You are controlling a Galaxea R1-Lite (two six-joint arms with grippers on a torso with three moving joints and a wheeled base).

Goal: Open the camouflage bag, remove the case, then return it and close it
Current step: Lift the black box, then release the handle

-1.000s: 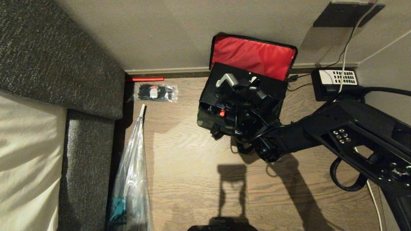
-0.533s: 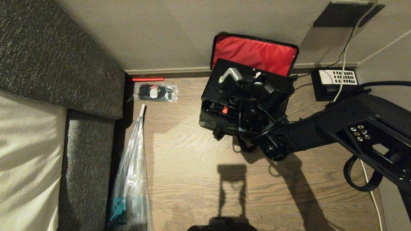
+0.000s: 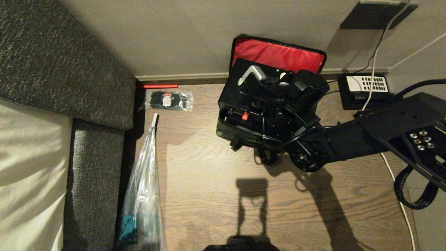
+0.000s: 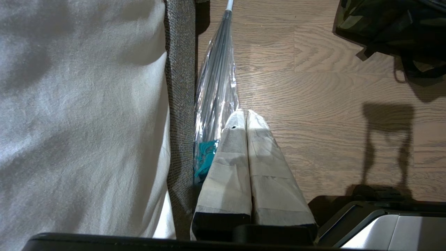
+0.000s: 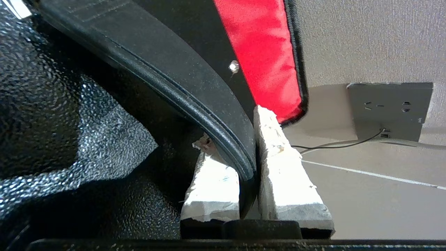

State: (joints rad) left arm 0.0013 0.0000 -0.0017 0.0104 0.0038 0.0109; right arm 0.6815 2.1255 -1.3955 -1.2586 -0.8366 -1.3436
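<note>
My right gripper has its jaws pinching the flat black hard case's stiff strap handle; I expect a rigid, weighty swing.

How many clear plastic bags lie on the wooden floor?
1: a small clear plastic packet of black parts by the skirting. None seem hidden.
</note>
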